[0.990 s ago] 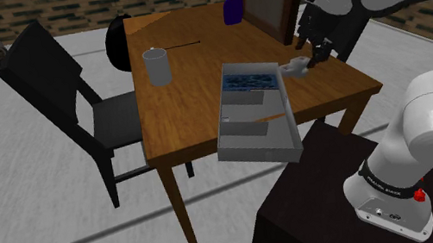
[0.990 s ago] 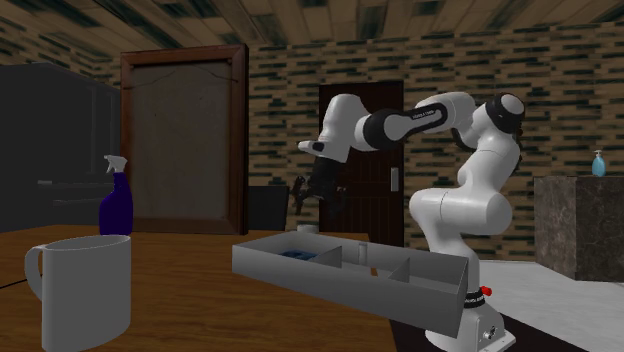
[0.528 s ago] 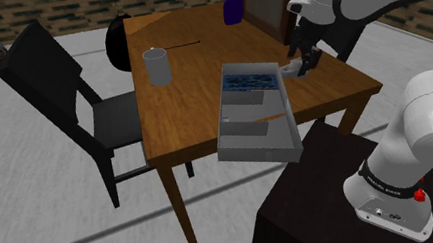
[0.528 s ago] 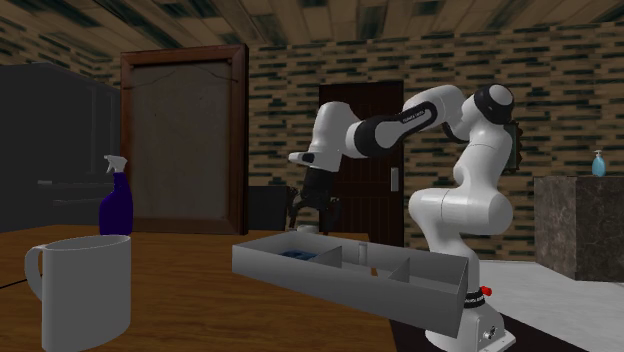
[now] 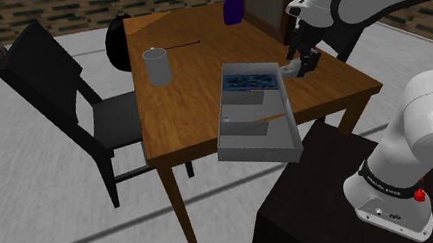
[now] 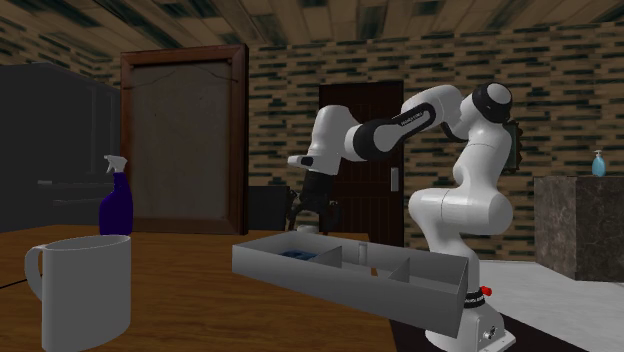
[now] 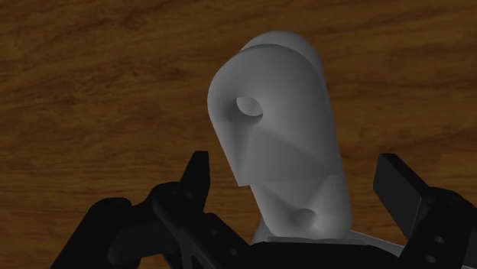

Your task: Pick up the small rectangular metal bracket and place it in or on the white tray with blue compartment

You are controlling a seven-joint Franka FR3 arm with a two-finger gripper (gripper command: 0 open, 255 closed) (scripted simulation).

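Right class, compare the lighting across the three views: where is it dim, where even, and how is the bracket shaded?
Shoulder view: even light on the wooden table. Second exterior view: dim, the grey mug softly shaded. Wrist view: the grey bracket is brighter along its rounded edge, darker on its flat face.

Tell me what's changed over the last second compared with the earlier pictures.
The arm swung toward the shoulder view's left and lowered the claw over the grey bracket beside the tray. Its fingers now stand open on either side of the bracket, not touching it; nothing has been taken hold of. The bracket, tray, mug and spray bottle stayed put.
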